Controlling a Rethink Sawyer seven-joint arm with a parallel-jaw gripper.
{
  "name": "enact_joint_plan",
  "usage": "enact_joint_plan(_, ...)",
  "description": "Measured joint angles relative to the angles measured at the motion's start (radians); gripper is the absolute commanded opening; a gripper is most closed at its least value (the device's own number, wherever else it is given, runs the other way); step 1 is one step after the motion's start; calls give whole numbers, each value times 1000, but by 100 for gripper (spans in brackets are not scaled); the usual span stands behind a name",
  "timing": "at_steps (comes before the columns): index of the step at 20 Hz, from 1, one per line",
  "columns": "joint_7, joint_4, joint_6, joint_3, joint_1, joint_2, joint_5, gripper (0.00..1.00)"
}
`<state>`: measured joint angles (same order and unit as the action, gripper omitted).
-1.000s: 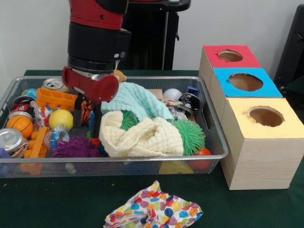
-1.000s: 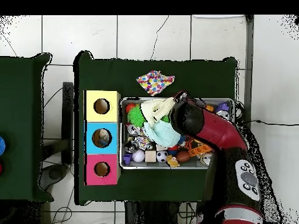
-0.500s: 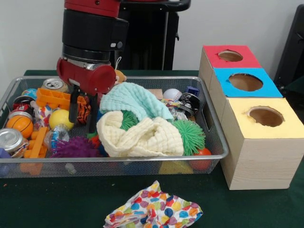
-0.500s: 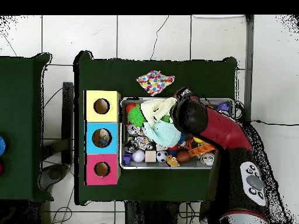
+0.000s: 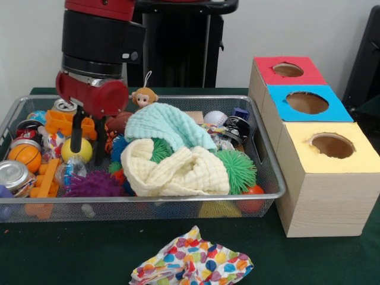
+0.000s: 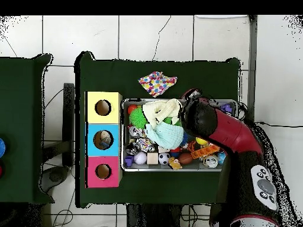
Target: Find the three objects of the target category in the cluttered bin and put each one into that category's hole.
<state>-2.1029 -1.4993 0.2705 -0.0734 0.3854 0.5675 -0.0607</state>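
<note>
Bin (image 5: pixel 270 184) of wire mesh sits on the green table (image 5: pixel 77 255), packed with clutter. My gripper (image 5: pixel 88 138) hangs over its left part in the front view, two black fingers (image 5: pixel 76 136) spread apart with nothing between them; tips down among the toys, one beside the yellow ball (image 5: pixel 81 148), the other by the orange block (image 5: pixel 62 123).

Contents noted, front view:
- cream cloth (image 5: pixel 178 169) heaped mid-bin, mint cloth (image 5: pixel 166 126) draped over its far side
- green spiky ball (image 5: pixel 238 169) just right of the cream cloth; purple spiky ball (image 5: pixel 95 185) at the near wall
- small monkey figure (image 5: pixel 142 97) at the far rim, beside my wrist
- basketball (image 5: pixel 25 156) and silver can (image 5: pixel 12 174) at the left end
- baseball (image 5: pixel 215 117) toward the far right corner

Outside the bin: polka-dot cloth (image 5: pixel 191 264) crumpled on the table in front. Three boxes stand in a row to the right, each with a round hole: red box (image 5: pixel 285 80), blue box (image 5: pixel 323 113), yellow box (image 5: pixel 356 157).

Overhead: my arm (image 6: pixel 228 130) covers the bin's right part.
</note>
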Motion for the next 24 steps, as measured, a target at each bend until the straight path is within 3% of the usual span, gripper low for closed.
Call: enact_joint_plan(24, 0, 110, 30, -14, 7, -159, 189, 100)
